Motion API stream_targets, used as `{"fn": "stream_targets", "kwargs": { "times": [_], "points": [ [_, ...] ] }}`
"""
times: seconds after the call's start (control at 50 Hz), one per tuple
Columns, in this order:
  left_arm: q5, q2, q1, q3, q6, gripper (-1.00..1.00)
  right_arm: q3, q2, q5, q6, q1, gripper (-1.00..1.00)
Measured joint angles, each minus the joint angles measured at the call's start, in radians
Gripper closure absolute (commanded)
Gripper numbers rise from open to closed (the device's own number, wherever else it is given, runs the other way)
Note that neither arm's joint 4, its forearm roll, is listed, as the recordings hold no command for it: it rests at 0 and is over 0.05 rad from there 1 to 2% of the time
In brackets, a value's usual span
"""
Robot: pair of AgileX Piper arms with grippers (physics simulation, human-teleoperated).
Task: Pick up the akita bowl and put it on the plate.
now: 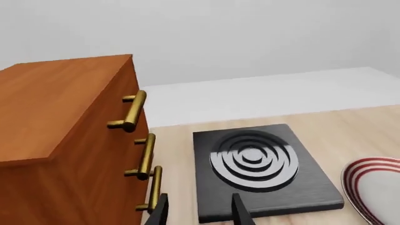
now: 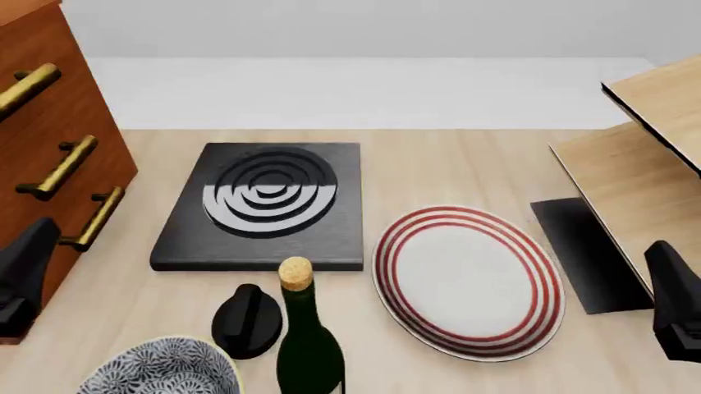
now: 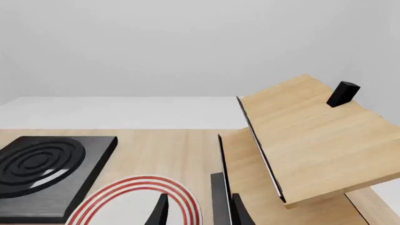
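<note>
The akita bowl (image 2: 159, 371), black-and-white floral, sits at the table's near left edge, partly cut off by the front view. The plate (image 2: 469, 283), white with red rings, lies right of centre; its rim also shows in the left wrist view (image 1: 375, 187) and the right wrist view (image 3: 134, 199). My left gripper (image 2: 25, 267) hangs open at the far left beside the cabinet, up and left of the bowl. My right gripper (image 2: 674, 300) is open at the far right, beyond the plate's edge. Both hold nothing; their fingers (image 1: 240, 211) (image 3: 240, 211) stand apart.
A black square stove (image 2: 263, 205) lies behind the bowl. A dark green corked bottle (image 2: 307, 336) and a black round object (image 2: 246, 320) stand between bowl and plate. A wooden cabinet with brass handles (image 2: 55, 156) is at the left, a tilted wooden rack (image 2: 635, 172) at the right.
</note>
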Motion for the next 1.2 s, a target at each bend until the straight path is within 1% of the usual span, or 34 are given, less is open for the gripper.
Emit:
{"fn": "stream_targets", "kwargs": {
  "times": [0.22, 0.34, 0.5, 0.66, 0.8, 0.98, 1.2],
  "points": [
    [0.205, 0.053, -0.043, -0.129, 0.003, -1.00, 0.000, 0.001, -0.001, 0.000, 0.000, -1.00],
    [0.311, 0.092, -0.071, -0.194, 0.017, -1.00, 0.000, 0.002, -0.002, 0.000, 0.000, -1.00],
    [0.418, 0.150, -0.111, -0.251, 0.027, -1.00, 0.001, 0.002, -0.003, 0.000, 0.000, -1.00],
    [0.494, 0.194, -0.152, -0.262, 0.033, -1.00, 0.001, 0.001, -0.002, 0.000, 0.000, -1.00],
    [0.554, 0.208, -0.169, -0.266, 0.043, -1.00, 0.000, 0.000, -0.001, 0.000, 0.000, -1.00],
    [0.635, 0.205, -0.163, -0.285, 0.066, -1.00, 0.000, -0.001, 0.000, 0.000, 0.000, -1.00],
    [0.691, 0.188, -0.156, -0.264, 0.076, -1.00, -0.001, -0.003, 0.003, 0.000, 0.000, -1.00]
  ]
}}
